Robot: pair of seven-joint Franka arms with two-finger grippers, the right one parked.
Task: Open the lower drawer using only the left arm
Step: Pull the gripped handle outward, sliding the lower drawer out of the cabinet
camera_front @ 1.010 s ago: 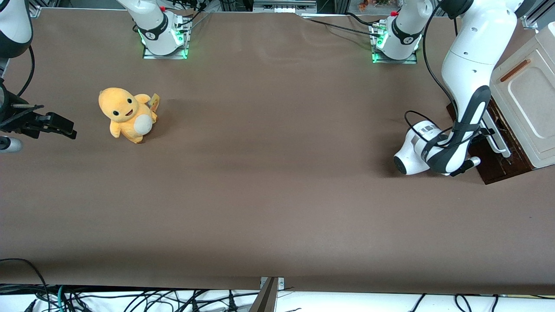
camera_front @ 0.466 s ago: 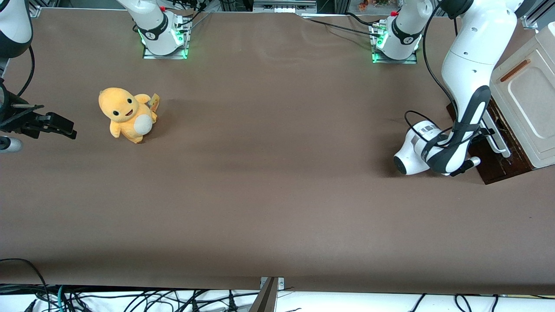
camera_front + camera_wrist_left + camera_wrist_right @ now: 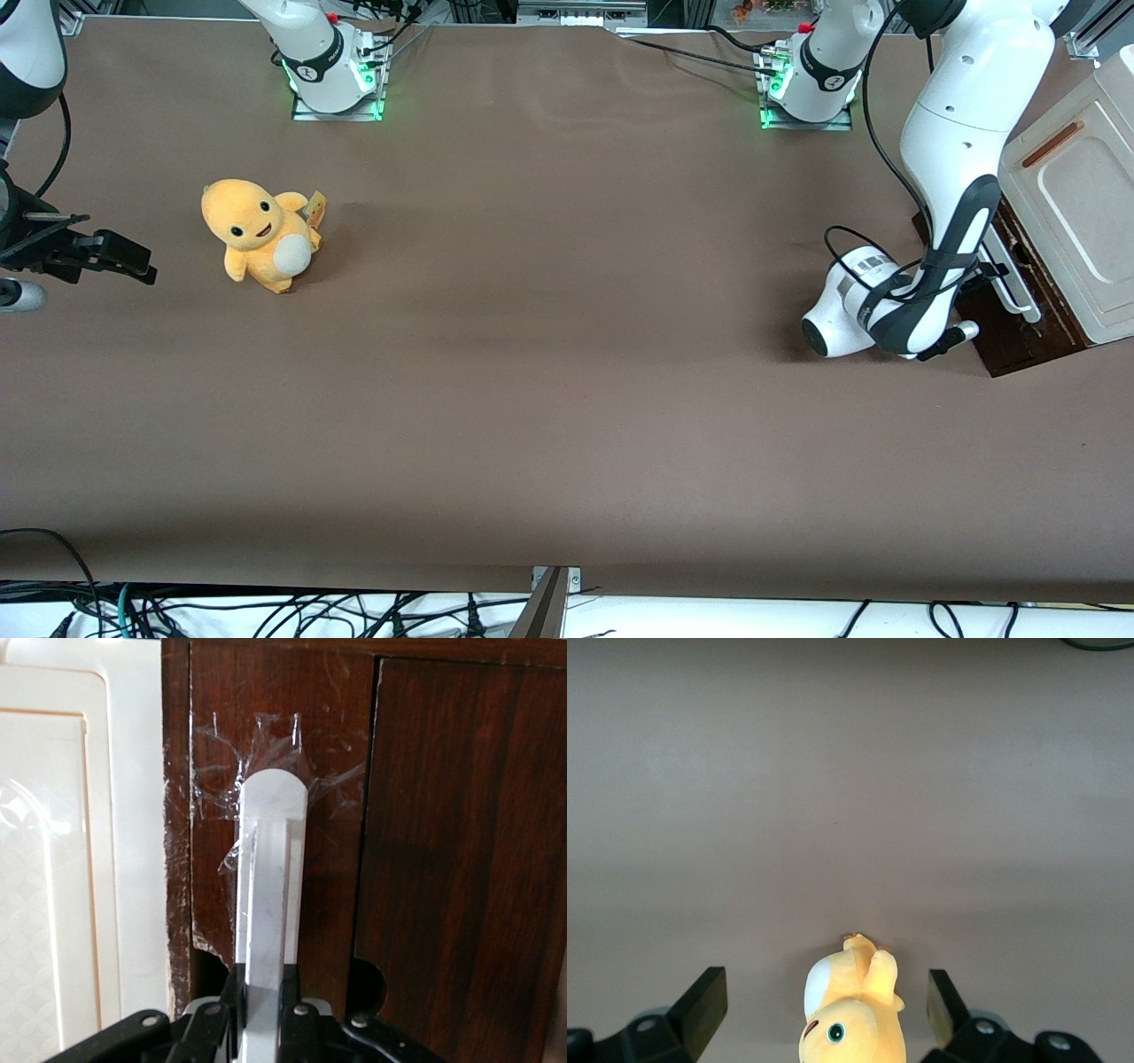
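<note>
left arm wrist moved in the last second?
Yes, slightly: the left arm, its gripper shut on the white bar handle, shifted away from the cream cabinet.

Your worktop (image 3: 549,399) is covered end to end in a plain matt brown sheet, smooth apart from a few faint ripples in the part farthest from the front camera. The light on it is soft and even, and you can see a darker band of shade along the edge nearest that camera. At that near edge a small metal bracket (image 3: 553,580) sits on the rim, and below it a tangle of black cables (image 3: 266,611) lies over a white surface. Above the farthest edge you can make out bits of metal framing (image 3: 580,12).
</note>
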